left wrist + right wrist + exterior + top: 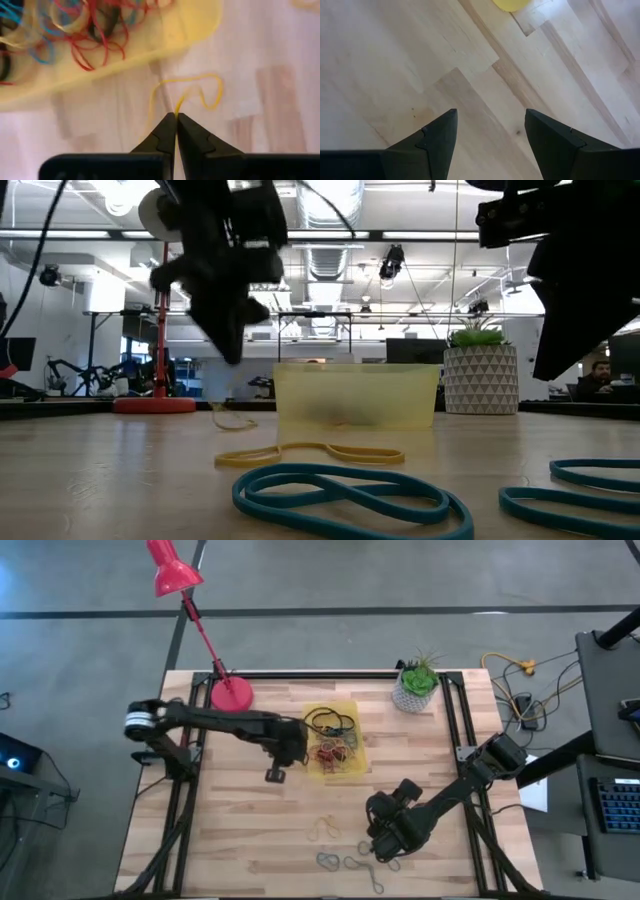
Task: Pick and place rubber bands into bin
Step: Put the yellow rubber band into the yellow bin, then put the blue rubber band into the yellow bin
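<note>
The bin [336, 740], a shallow yellow tray, sits mid-table with several red, black, blue and tan rubber bands [85, 30] inside. My left gripper [292, 758] hovers beside its near left corner, shut on a thin yellow rubber band [200, 87]; it also shows in the low view [230, 345]. More rubber bands lie flat on the table nearer the front: a yellow one [310, 452] and teal ones [350, 495]. My right gripper [490, 135] stands open above bare wood at the front right [385, 835], beside those loose bands. My left gripper pinches the yellow band's strand [177, 109] between its two fingertips, coming from above and slanting steeply down. The band dangles slack below the fingers [226, 416]. I cannot tell whether its lower loop still touches the table.
A red desk lamp has its base [232, 693] at the far left, and a white ribbed plant pot [413, 692] stands at the far right. Black rails run along the table's edges.
</note>
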`<state>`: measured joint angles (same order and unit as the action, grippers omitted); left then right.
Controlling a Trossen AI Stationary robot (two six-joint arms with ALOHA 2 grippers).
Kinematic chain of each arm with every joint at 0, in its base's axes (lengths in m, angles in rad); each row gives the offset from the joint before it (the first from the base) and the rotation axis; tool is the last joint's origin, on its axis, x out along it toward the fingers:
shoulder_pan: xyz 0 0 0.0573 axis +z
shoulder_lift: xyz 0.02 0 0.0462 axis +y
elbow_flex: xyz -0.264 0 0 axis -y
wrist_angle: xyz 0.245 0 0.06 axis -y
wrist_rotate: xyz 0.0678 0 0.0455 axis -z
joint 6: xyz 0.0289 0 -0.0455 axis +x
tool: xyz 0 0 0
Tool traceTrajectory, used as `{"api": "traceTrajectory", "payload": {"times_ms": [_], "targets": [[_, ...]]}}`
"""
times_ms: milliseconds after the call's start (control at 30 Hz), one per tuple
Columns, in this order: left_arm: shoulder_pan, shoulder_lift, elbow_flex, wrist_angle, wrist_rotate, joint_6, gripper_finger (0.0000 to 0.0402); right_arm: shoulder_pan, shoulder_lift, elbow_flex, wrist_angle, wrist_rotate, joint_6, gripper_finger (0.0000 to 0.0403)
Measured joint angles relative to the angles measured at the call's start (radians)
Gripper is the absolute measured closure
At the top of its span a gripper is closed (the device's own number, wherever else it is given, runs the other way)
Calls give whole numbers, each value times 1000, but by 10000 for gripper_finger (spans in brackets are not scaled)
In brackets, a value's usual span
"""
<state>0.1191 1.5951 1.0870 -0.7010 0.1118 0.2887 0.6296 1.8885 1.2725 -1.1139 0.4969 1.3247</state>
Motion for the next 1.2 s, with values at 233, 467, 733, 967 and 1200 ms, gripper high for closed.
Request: {"api": "traceTrajectory", "payload": {"times_ms": [233, 467, 733, 967, 1200], "targets": [[-11, -112, 140, -14, -90, 5, 401, 0, 0, -13, -2, 0, -1, 184], [-13, 6, 420, 44, -252, 21, 401, 0, 0, -13, -5, -5, 1, 184], [-14, 134, 469, 168, -393, 89, 401, 6, 0, -12, -4, -98, 32, 184], [-42, 195, 395, 55, -392, -132, 348, 68, 0, 0, -2, -123, 60, 184], [-104, 171, 389, 40, -372, -151, 273, 181, 0, 21, 14, -188, 10, 184]]}}
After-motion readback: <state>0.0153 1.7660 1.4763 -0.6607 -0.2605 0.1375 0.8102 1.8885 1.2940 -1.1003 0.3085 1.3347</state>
